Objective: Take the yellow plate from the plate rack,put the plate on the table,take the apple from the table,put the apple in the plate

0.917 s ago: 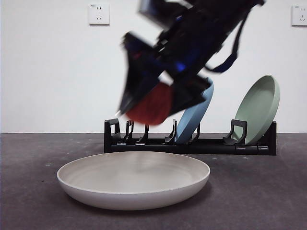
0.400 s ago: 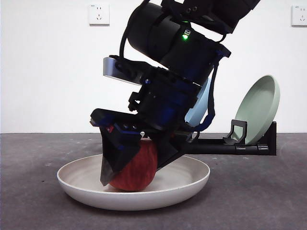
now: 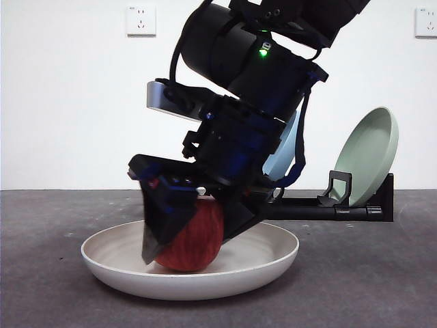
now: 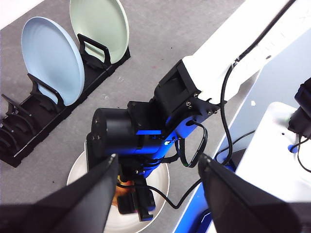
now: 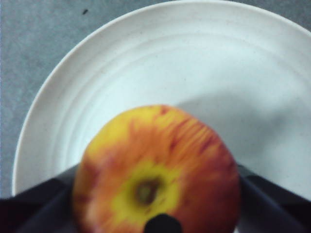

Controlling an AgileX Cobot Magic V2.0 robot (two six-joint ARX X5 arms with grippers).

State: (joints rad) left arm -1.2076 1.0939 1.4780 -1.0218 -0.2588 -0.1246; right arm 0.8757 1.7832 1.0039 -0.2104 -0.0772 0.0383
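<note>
Apple (image 3: 193, 236) sits in my yellow plate (image 3: 116, 263) on the table (image 3: 41, 273), with my right gripper (image 3: 184, 232) angled steeply down over it, jaws opening at its sides. Behind stands the plate rack (image 3: 355, 208). My left gripper (image 4: 158, 194) hovers high above, jaws spread, holding nothing.

Robot lab: bare white wall (image 3: 68, 102), wall sockets (image 3: 141, 20).
</note>
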